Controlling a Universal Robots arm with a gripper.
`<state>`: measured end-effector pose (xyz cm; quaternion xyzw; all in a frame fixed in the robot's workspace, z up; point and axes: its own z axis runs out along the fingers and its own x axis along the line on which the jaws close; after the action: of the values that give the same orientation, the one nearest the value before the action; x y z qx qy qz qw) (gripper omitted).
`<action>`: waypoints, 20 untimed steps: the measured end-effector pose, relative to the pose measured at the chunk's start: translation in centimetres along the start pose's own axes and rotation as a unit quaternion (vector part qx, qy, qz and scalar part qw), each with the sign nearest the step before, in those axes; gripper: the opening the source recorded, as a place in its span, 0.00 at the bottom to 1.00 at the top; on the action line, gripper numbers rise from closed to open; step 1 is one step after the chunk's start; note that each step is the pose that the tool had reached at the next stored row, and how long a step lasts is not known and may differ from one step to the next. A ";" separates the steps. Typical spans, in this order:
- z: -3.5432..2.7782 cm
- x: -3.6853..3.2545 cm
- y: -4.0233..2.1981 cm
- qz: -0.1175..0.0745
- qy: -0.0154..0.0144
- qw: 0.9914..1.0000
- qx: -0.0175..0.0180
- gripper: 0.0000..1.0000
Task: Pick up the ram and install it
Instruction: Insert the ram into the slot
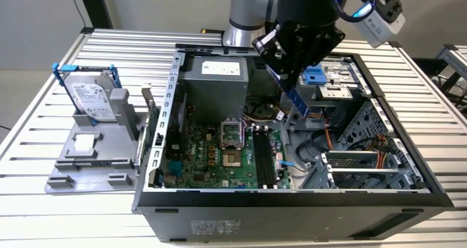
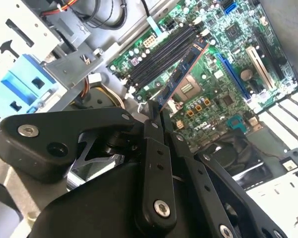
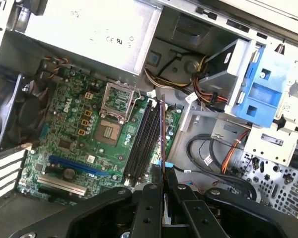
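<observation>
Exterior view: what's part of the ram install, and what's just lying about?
Job: gripper, shut on the ram; black memory slots on the motherboard.
Lying about: blue-framed hard drive and small silver chip, both on the grey holder beside the case.

- An open desktop computer case (image 1: pixel 292 198) lies on its side on a white slatted table (image 1: pixel 36 122), centre of the exterior view.
- A green motherboard (image 1: pixel 211 160) covers the case floor, with a silver power supply (image 1: pixel 215 84) beyond it.
- A blue drive bracket (image 1: pixel 315 76) sits at the exterior view's upper right.
- On the exterior view's left, a hard drive (image 1: pixel 93 98) in a blue frame stands upright on a grey holder (image 1: pixel 109 166).
- A small silver chip (image 1: pixel 85 143) rests on the same holder.
</observation>
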<state>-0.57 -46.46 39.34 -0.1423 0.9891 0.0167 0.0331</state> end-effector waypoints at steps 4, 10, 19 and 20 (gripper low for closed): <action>0.00 0.04 0.01 0.020 0.001 1.000 0.001 0.00; -0.01 0.10 0.03 0.044 0.004 0.999 0.001 0.00; -0.02 0.20 0.06 0.081 0.003 0.997 0.003 0.00; -0.01 0.22 0.06 0.085 0.002 0.996 0.003 0.00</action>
<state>-0.80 -46.46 39.34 -0.0572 0.9978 0.0161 0.0296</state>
